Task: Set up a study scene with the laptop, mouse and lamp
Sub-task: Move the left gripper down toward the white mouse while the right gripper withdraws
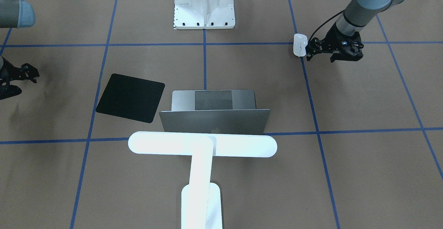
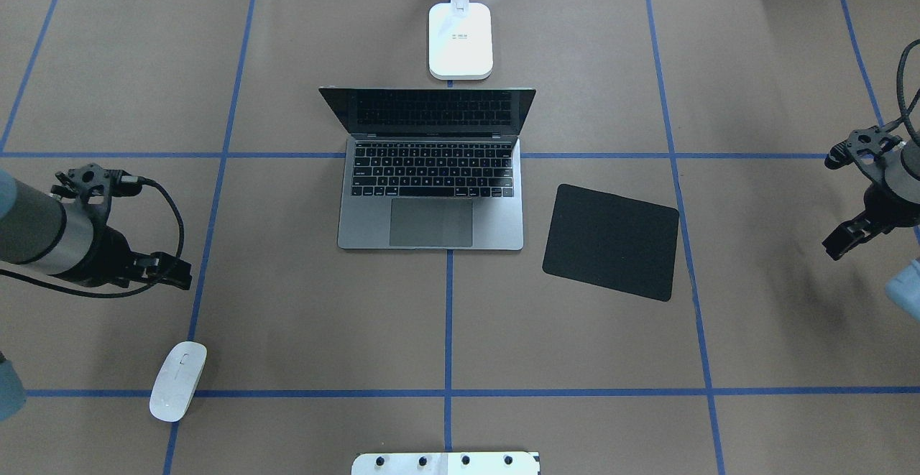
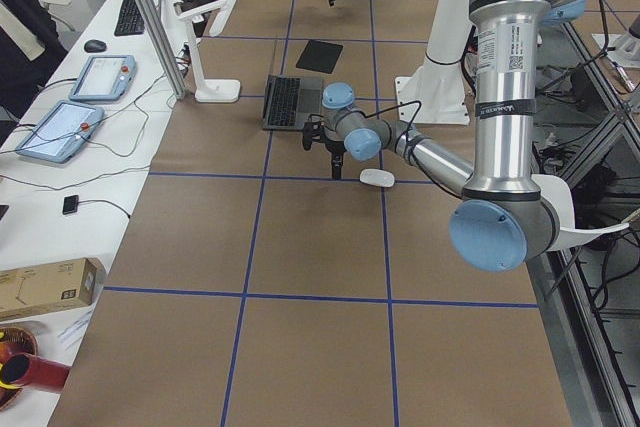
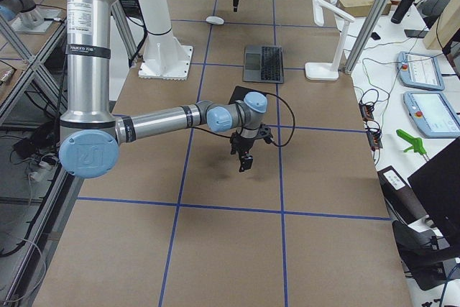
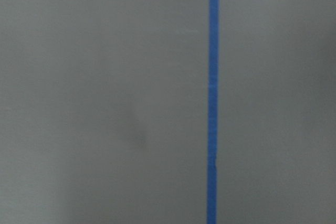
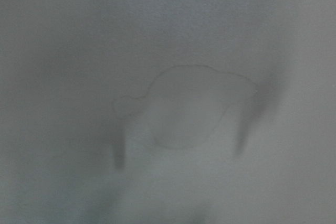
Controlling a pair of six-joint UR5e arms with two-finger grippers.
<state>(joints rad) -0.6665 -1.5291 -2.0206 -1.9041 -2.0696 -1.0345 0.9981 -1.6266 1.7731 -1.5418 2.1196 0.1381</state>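
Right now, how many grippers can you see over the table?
2. The left gripper hangs near the white mouse, apart from it. The right gripper hangs over bare table at the other end, past the black mat. None seem hidden.

One laptop [image 2: 431, 202], one mouse [image 2: 177, 381], one lamp [image 2: 461, 40], one black mat [image 2: 611, 241], one white bracket [image 1: 204, 7]

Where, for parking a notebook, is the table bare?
Bare: between the grey metal laptop and the glossy white oval mouse; also robot-side of the thin black square mat. Crowded: behind the laptop, by the white T-shaped lamp.
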